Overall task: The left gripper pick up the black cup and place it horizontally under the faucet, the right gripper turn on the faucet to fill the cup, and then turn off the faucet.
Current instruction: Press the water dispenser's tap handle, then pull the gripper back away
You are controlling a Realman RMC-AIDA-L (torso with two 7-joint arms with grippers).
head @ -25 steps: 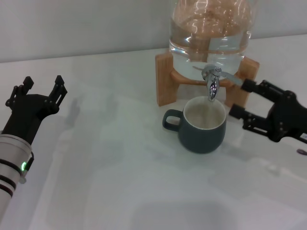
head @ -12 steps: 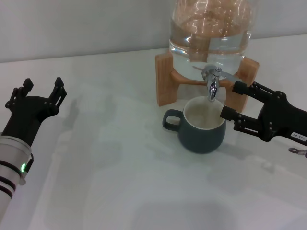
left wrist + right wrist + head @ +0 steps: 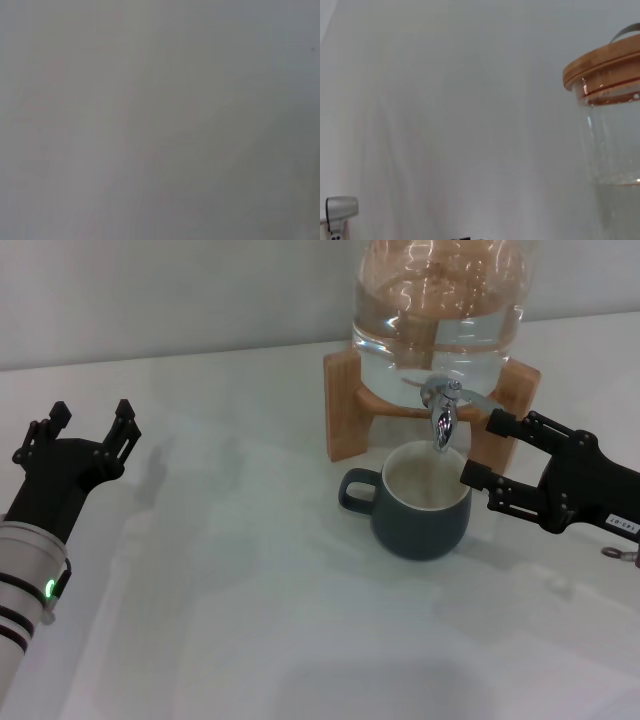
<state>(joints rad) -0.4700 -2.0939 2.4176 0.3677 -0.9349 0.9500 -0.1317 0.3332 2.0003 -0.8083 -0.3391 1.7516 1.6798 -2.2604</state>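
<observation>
Head view: the right gripper [image 3: 478, 450] has come in leftward from the right over the last second and now barely moves, its long slim jaws spread wide and empty, the far one by the faucet [image 3: 441, 410], the near one at the cup's right rim; I judge it is lining up to turn the lever, the filling not yet begun; the cup [image 3: 417, 499], a squat, rounded, matte dark ceramic with a cream inside and loop handle pointing left, stands upright right under the shiny chrome spout; behind it a clear glass jar [image 3: 437, 300] of water rests on a pale wooden stand [image 3: 345, 410]; the left gripper [image 3: 88, 424] sits unmoved at far left, fingers wide, empty; left wrist view: only blank grey; right wrist view: the jar's wooden lid [image 3: 602, 65] over glass.
</observation>
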